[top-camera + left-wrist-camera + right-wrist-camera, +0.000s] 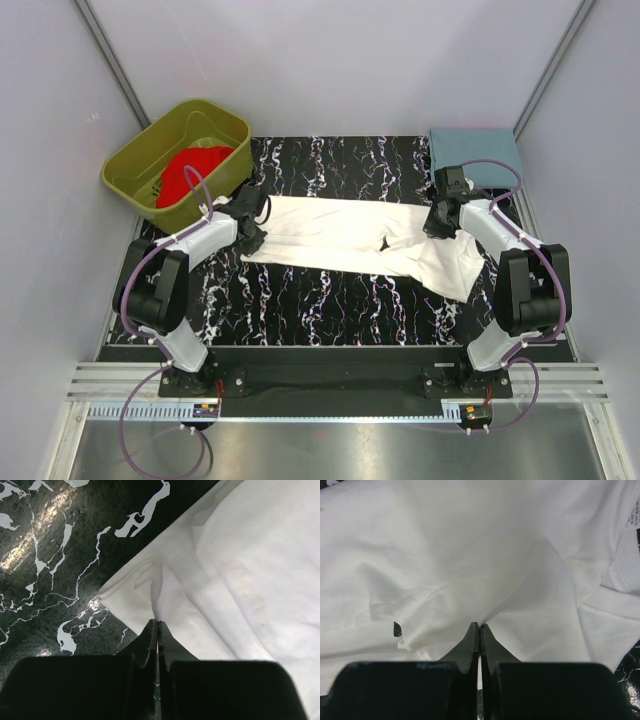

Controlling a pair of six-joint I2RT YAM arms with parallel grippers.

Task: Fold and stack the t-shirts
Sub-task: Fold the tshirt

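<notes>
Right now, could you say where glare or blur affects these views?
Left wrist: glare streaks the glossy table at upper left; the left gripper is a blurred dark mass. Right wrist: soft shadows crease the white shirt. Top: sharp throughout.

Bare mat (330, 300) lies open nearer than the white t-shirt (330, 232). The olive tub (140, 160) blocks far left, and a blue-grey slab (474, 157), perhaps cloth, far right.

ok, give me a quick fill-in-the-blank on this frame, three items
1. The red t-shirt lies in the tub at the far ____ corner of the table.
2. Besides the left gripper, the ____ gripper is shut on the white t-shirt.
3. The table is ____ with white veins.
Missing: left; right; black.
</notes>
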